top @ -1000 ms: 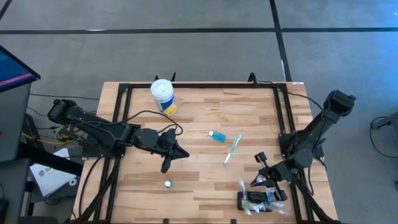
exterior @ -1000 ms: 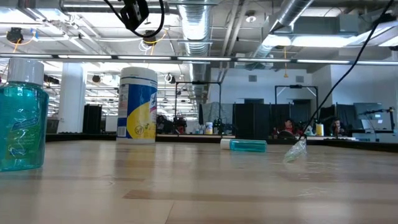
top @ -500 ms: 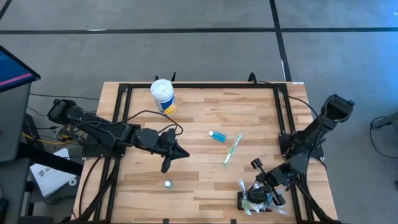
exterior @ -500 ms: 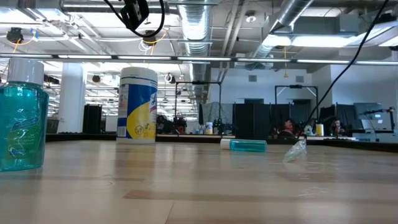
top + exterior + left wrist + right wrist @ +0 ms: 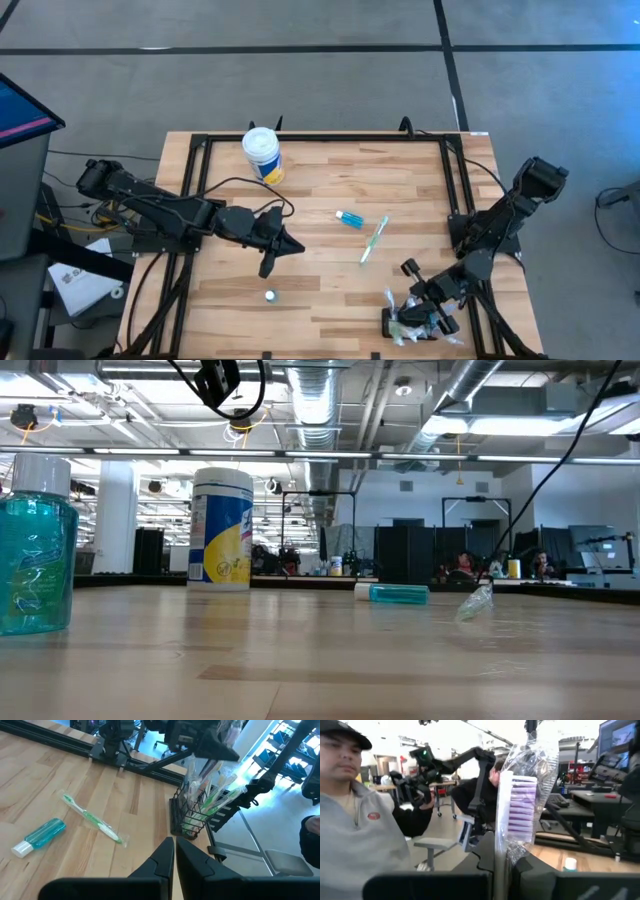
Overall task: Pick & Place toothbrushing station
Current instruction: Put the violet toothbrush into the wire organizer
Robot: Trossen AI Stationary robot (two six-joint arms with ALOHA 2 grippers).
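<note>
From overhead the right gripper [image 5: 428,310] covers most of the toothbrushing station [image 5: 392,325], so I can't read its slots; in the low view the teal bottle [image 5: 36,550] is cut off at the frame's edge, and neither gripper shows there

You've got grey concrete floor with dark seams around the table, exposed ducts [image 5: 318,400] overhead, strip lights, desks with monitors behind.
</note>
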